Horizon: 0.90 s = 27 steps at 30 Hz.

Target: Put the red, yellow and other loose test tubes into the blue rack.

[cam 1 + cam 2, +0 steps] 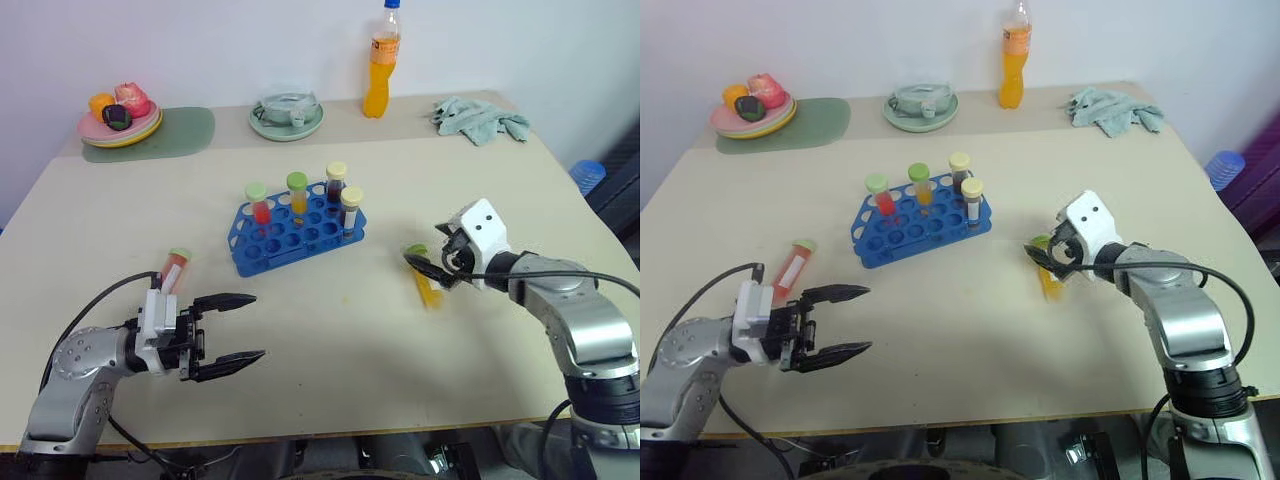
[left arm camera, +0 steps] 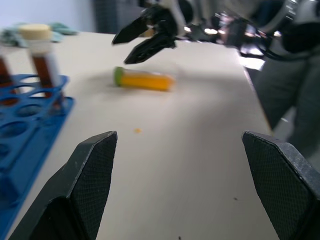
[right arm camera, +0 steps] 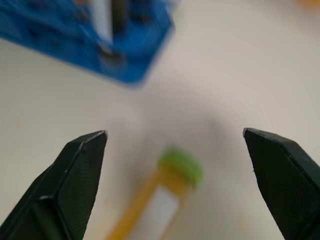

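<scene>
Left gripper (image 1: pixel 238 328): sitting at the lower left of the left eye view, low over the table (image 1: pixel 360 330), its two black fingers spread wide and holding nothing; it is pointing across the table toward the centre, probably waiting for its own turn.

Red tube (image 1: pixel 174 270): lying flat on the table just behind the left gripper, green cap pointing away from the robot; not yet racked and, judging by its place, the left arm's job.

Right gripper (image 1: pixel 432 266): hovering at mid right of the left eye view with its fingers standing wide and empty, angled down over the yellow tube; the right wrist view is showing the tube's green cap between the two fingertips, so the gripper is likely lining up for a grasp.

Yellow tube (image 1: pixel 426 279): lying on its side right of centre, well apart from the rack, cap toward the rack; whether a finger is touching it cannot be told.

Blue rack (image 1: pixel 290 238): standing at the centre of the table, turned at a slant; four tubes are standing upright in it, namely a red one (image 1: pixel 260 204), a yellow one (image 1: pixel 297 195) and two dark brown ones with cream caps (image 1: pixel 335 186), leaving most near holes free for the loose tubes.

Orange drink bottle (image 1: pixel 381 62): standing at the upper centre by the wall, apart from the work.

Fruit plate (image 1: pixel 120 126): sitting at the upper left on a green mat.
</scene>
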Motion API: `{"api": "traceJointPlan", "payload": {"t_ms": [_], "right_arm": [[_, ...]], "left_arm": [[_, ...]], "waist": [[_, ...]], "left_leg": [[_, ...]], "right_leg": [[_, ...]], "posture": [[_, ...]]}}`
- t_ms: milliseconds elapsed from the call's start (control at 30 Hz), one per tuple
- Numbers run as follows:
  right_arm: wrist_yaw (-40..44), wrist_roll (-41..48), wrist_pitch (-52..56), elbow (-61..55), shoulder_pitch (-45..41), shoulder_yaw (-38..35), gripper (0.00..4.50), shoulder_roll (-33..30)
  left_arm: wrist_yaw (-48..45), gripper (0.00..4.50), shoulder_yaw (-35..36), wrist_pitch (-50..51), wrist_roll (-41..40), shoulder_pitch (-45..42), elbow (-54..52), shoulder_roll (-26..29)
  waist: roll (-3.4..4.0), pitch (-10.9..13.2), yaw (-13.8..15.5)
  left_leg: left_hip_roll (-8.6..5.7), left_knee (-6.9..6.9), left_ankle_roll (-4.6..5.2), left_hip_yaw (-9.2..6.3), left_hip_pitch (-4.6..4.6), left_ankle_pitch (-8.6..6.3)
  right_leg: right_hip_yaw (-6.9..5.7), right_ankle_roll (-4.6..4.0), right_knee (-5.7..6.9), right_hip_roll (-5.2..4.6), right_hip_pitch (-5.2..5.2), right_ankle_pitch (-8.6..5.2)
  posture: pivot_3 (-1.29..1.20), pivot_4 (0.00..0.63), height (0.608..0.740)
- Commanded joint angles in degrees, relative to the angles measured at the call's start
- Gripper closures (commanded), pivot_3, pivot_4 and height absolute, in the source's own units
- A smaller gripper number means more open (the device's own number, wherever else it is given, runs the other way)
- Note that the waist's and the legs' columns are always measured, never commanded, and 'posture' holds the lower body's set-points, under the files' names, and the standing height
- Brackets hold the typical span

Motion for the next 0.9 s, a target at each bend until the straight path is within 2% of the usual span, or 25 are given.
{"api": "traceJointPlan", "payload": {"t_ms": [33, 200, 333, 600, 700, 767, 800, 900], "right_arm": [[-2.56, 2.26, 13.52, -0.46, -4.24, -1.01, 0.06, -0.96], [-3.71, 4.58, 24.71, -0.79, -8.21, 0.07, 0.06, -1.15], [-4.78, 5.55, 29.05, -0.92, -10.36, 1.82, 0.06, -0.94], [-6.06, 6.58, 30.79, 1.26, -15.04, 6.74, 0.06, 0.11], [-5.63, 6.37, 28.99, 2.41, -16.16, 9.09, 0.87, -0.53], [-4.94, 6.48, 28.32, 2.9, -16.75, 10.65, 1.79, -1.32], [-4.44, 6.55, 27.91, 3.02, -16.81, 11.45, 2.44, -1.99], [-2.95, 6.42, 25.91, 3.08, -16.34, 13.52, 3.72, -4.2]], "left_arm": [[-3.61, 0.41, -1.09, -0.76, 0.88, -1.78, 0.34, 2.47], [-6.07, 0.41, -1.94, -1.31, 2.06, -3.52, 1.54, 4.4], [-6.53, 0.41, -2.15, -1.76, 2.35, -3.67, 1.73, 4.89], [-4.45, 0.41, -1.38, -1.46, 1.89, -1.72, 0.15, 4.38], [-3.51, 0.41, -1.11, -1.33, 1.44, -0.87, -0.43, 4.08], [-2.43, 0.41, -0.66, -1.21, 0.79, -0.45, -0.94, 3.48], [-2.06, 0.41, -0.53, -1.16, 0.66, -0.31, -1.18, 3.35], [-1.48, 0.41, -0.28, -1.15, 0.67, -0.03, -1.49, 3.32]], "waist": [[0.01, 0.01, -0.13], [0.01, 0.0, -0.06], [0.01, 0.0, -0.02], [0.01, 0.0, -0.14], [0.01, 0.01, -0.05], [0.01, 0.01, -0.07], [0.0, 0.01, -0.09], [0.0, 0.0, -0.01]], "left_leg": [[0.0, 0.0, 0.0, 0.0, -0.07, 0.0], [0.0, 0.1, 0.13, 0.01, -0.81, 0.1], [0.0, 0.12, 0.14, 0.0, -0.83, 0.1], [0.0, 0.19, 0.14, 0.0, -0.82, 0.11], [0.0, 0.19, 0.15, 0.0, -0.83, 0.11], [0.0, 0.22, 0.15, 0.01, -0.83, 0.11], [0.0, 0.23, 0.15, 0.01, -0.83, 0.11], [0.0, 0.26, 0.15, 0.01, -0.8, 0.11]], "right_leg": [[-0.01, 0.0, -0.03, 0.0, -0.05, 0.0], [-0.04, 0.03, 0.08, 0.0, -0.84, 0.06], [-0.07, 0.04, 0.09, 0.0, -0.84, 0.08], [-0.08, 0.02, 0.12, 0.0, -0.82, 0.1], [-0.09, 0.03, 0.11, 0.0, -0.82, 0.11], [-0.09, 0.04, 0.11, 0.0, -0.81, 0.11], [-0.08, 0.04, 0.12, 0.0, -0.8, 0.12], [-0.09, 0.05, 0.12, 0.0, -0.76, 0.13]], "posture": [[0.0, 0.15, 0.74], [0.0, 0.15, 0.74], [0.0, 0.15, 0.74], [0.0, 0.15, 0.74], [0.0, 0.15, 0.74], [0.0, 0.15, 0.74], [0.0, 0.15, 0.74], [0.0, 0.15, 0.74]]}}
